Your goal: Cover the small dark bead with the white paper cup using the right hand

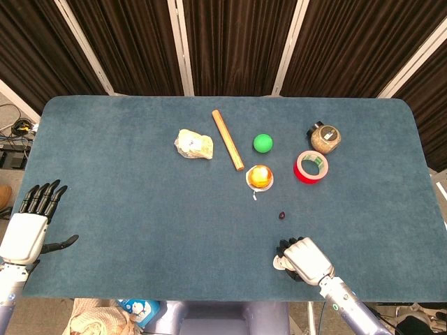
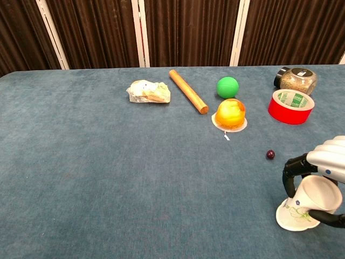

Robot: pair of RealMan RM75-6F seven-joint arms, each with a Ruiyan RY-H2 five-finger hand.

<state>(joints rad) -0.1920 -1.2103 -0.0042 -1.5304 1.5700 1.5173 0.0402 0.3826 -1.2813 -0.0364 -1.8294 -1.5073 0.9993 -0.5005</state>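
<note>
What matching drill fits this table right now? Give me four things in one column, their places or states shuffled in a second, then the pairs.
Things:
1. white paper cup
2. small dark bead
3. red tape roll
4. left hand

Places or states:
A. lying bare on the cloth, uncovered
B. beside the grain jar, far right
C. fingers spread, holding nothing, at the table's left edge
D. tilted, gripped by the right hand

Pairs: 1-D, 2-A, 3-B, 4-C

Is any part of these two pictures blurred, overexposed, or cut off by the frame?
Head view: sharp, evenly lit, soft shadows; the paper cup is mostly hidden under the right hand. Chest view: sharp too, but the frame crops the right hand at its right edge.
</note>
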